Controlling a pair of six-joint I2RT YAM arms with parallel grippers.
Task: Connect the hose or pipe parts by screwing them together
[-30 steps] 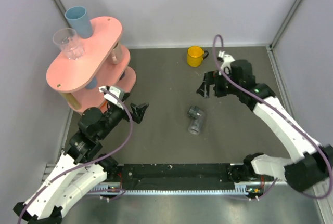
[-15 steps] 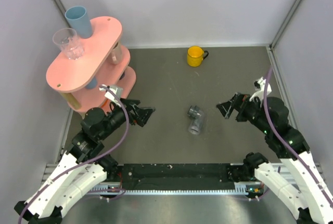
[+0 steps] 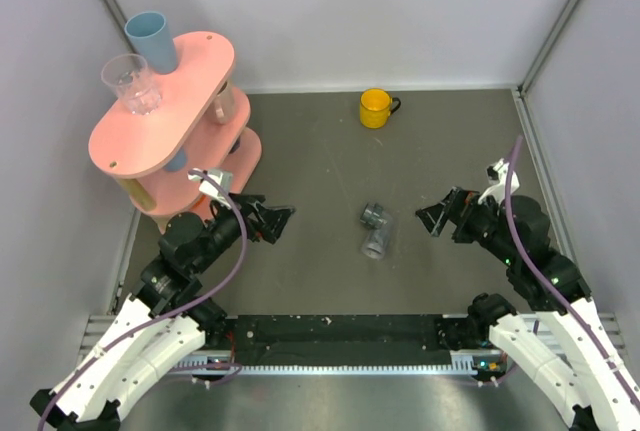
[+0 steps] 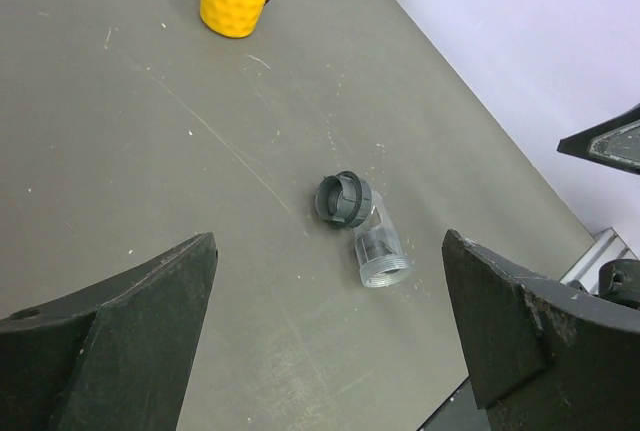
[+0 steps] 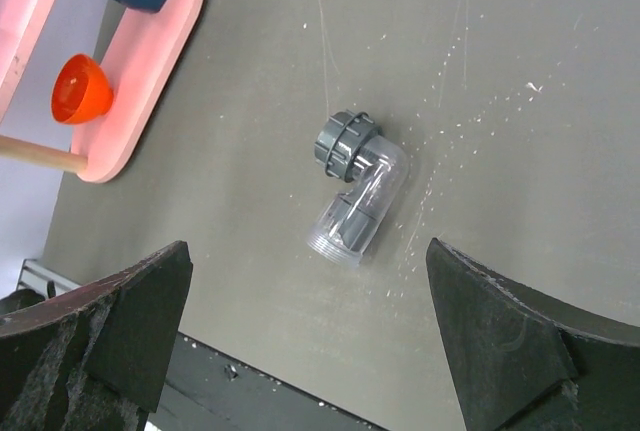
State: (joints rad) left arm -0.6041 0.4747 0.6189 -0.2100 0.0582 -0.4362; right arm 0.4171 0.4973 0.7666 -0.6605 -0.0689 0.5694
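The pipe parts lie together on the grey table: a clear elbow piece (image 3: 378,243) with a threaded open end toward the near edge, and a dark grey ring nut (image 3: 374,215) at its far end. Whether the nut is threaded on does not show. My left gripper (image 3: 272,221) hovers open to their left, pointing at them. My right gripper (image 3: 438,215) hovers open to their right. The left wrist view has the nut (image 4: 345,199) and elbow (image 4: 381,251) beyond the open left gripper (image 4: 328,243). The right wrist view has the nut (image 5: 345,146) and elbow (image 5: 364,201) beyond the open right gripper (image 5: 306,248).
A yellow mug (image 3: 375,107) stands at the back of the table. A pink tiered rack (image 3: 190,81) at the left carries a blue cup (image 3: 150,39) and a clear glass (image 3: 132,83). A black rail (image 3: 340,336) runs along the near edge; walls close in on three sides.
The right arm swung from near the yellow mug down to the right of the pipe parts, then settled. The left gripper crept slightly right toward them. The parts have not moved.
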